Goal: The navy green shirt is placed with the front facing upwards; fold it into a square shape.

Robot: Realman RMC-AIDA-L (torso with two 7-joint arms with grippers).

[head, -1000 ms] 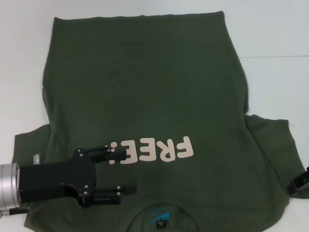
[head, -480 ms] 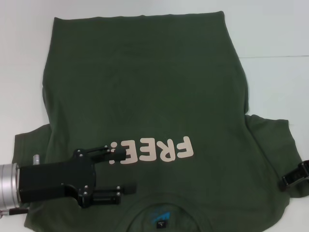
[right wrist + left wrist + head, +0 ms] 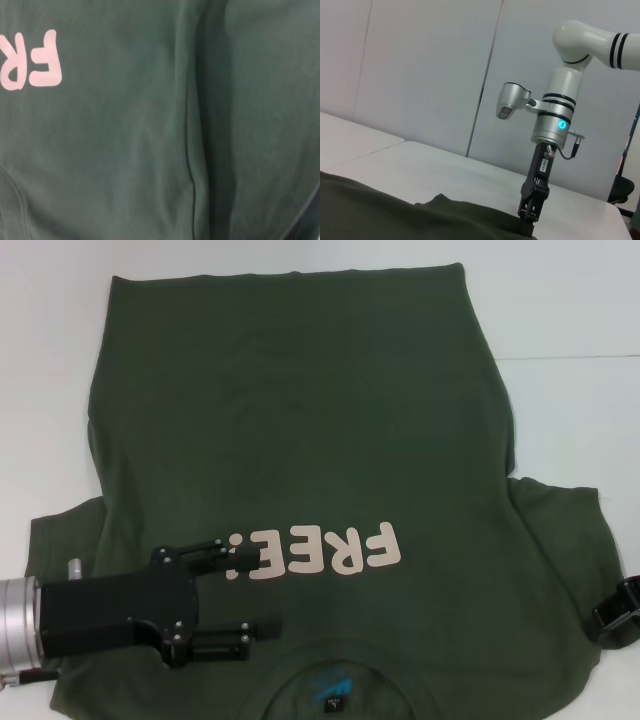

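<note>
The shirt (image 3: 300, 470) lies flat, front up, on the white worktop (image 3: 570, 310), its collar and blue neck label (image 3: 332, 688) at the near edge and its hem at the far side, the pink "FREE!" lettering (image 3: 315, 552) reading upside down from the head view. The left gripper (image 3: 255, 592) reaches in over the shirt's near left part, its two black fingers spread wide and pointing toward the chest, one fingertip (image 3: 247, 558) at the exclamation mark, the other just beside the collar. The right gripper (image 3: 618, 612) sits at the edge of the shirt's right sleeve; the left wrist view shows it pointing straight down with its tips at the cloth (image 3: 395, 215), but whether its fingers are apart or closed cannot be told. The right wrist view is filled with green fabric (image 3: 150, 150) and a lengthwise crease.
</note>
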